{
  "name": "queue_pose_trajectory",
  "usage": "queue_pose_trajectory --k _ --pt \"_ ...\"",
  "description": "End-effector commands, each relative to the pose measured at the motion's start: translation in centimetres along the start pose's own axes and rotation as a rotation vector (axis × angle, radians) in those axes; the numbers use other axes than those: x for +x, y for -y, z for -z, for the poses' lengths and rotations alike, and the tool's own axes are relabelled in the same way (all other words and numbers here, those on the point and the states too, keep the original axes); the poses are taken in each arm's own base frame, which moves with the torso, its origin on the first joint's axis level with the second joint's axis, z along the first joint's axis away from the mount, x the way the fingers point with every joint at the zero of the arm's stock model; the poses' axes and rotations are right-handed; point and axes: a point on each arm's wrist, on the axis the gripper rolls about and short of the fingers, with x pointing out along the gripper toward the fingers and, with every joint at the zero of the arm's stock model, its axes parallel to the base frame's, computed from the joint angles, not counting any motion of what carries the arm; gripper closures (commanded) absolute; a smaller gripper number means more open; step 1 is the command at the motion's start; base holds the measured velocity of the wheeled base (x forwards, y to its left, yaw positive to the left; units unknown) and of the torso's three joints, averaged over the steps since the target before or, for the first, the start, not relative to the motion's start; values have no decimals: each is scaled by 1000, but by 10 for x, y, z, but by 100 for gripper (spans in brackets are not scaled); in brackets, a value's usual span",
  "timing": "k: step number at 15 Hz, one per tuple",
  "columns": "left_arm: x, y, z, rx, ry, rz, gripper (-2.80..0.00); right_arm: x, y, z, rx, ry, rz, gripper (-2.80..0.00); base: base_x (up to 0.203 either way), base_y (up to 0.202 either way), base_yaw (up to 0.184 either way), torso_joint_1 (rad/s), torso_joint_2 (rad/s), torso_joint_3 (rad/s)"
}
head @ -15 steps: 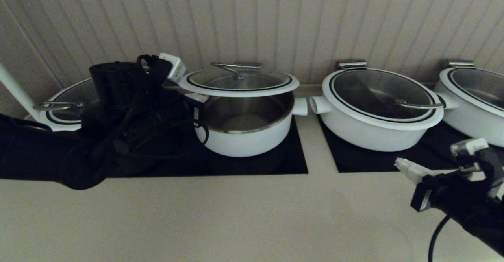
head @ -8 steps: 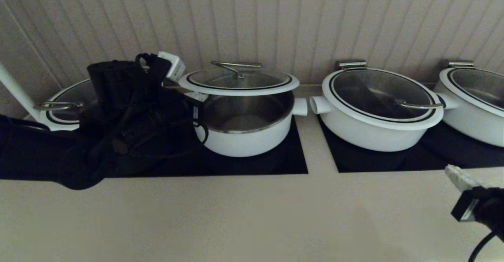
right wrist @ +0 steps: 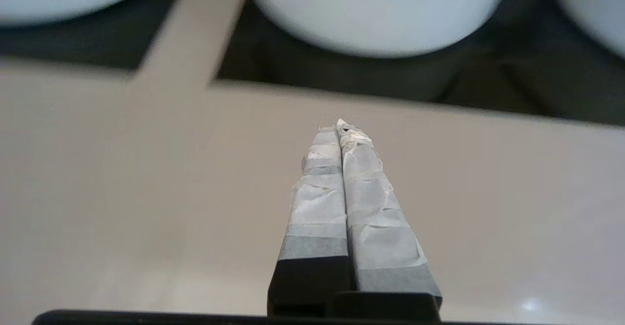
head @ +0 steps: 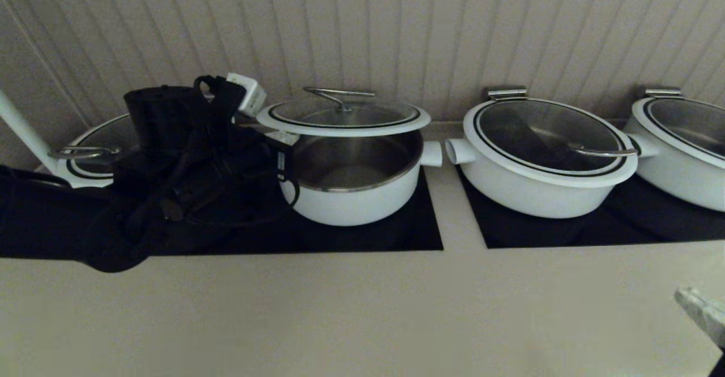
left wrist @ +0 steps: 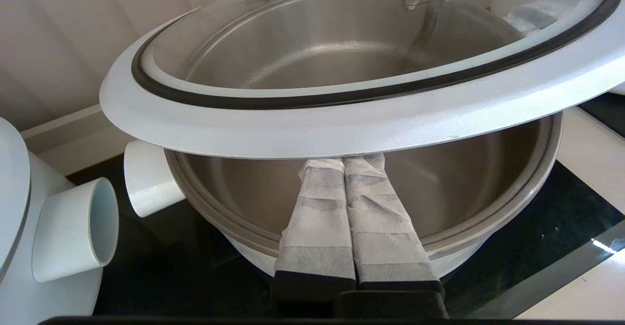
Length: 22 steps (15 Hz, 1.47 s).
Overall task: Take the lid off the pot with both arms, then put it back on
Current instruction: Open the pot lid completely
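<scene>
The lid (head: 342, 119) is tilted over the open pot (head: 354, 198), with a gap showing the steel inside. My left gripper (head: 281, 137) is shut, and its taped tips sit under the lid's white rim at the pot's left side. In the left wrist view the lid's rim (left wrist: 351, 127) lies on top of the left gripper (left wrist: 344, 161), over the pot's rim (left wrist: 493, 239). My right gripper (head: 701, 309) is at the lower right edge, far from the pot. It is shut and empty over the counter in the right wrist view (right wrist: 338, 126).
A wider lidded pot (head: 544, 156) stands right of the task pot, and another (head: 679, 139) at the far right. A third lidded pot (head: 90, 150) sits behind my left arm. The pots stand on black hob panels (head: 419, 230). The beige counter (head: 340, 309) runs along the front.
My right arm has drawn back down and to the right, almost out of the head view. The left arm and the raised lid have stayed nearly still.
</scene>
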Motion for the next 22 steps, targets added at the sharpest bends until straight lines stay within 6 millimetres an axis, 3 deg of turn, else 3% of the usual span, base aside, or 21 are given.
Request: queue_pose_trajectory --k 1,3,6,22 --pt "0 0 -1 1 6 0 0 -45 1 22 -14 39 -51 0 0 0 0 0 0 0" --pt "0 0 -1 1 6 0 0 -62 0 42 -38 15 -80 0 0 0 0 0 0 0" --pt "0 0 0 -1 2 1 0 -66 -1 61 -60 -135 -131 0 0 0 0 0 0 0" --pt "1 5 0 -2 4 15 0 -65 -1 60 -32 -143 -50 0 0 0 0 0 0 0"
